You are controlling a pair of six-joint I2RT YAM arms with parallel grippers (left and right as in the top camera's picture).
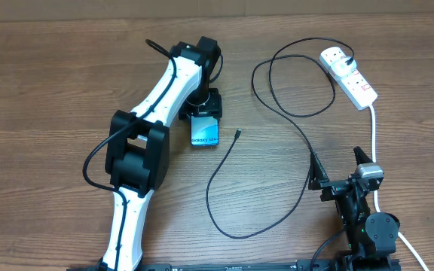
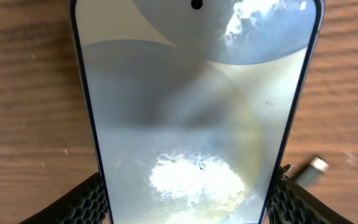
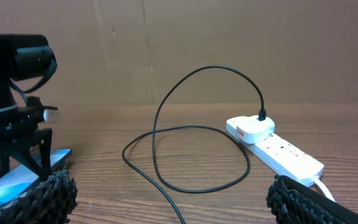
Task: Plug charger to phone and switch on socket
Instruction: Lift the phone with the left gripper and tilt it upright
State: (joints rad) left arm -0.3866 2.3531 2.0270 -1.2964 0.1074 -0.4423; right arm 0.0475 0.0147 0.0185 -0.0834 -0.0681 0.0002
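The slim, slick-glassed phone (image 1: 205,133) is just above the surface (image 1: 51,90), clasped at its long edges by the left hand (image 1: 204,118), the right hand (image 1: 339,167) hangs wide and empty, and the limp, light charger (image 1: 336,59), already seated in the socket (image 1: 359,83), is probably best pinched just behind its tiny tip (image 1: 237,135) beside the phone, where nothing obstructs.

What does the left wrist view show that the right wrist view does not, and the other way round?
Only the left wrist view: the charger's connector tip on the wood beside the phone. Only the right wrist view: the socket with the white plug head in it, the looping cable, and the open right gripper. Both: the phone, the left gripper on it, and the wooden table.
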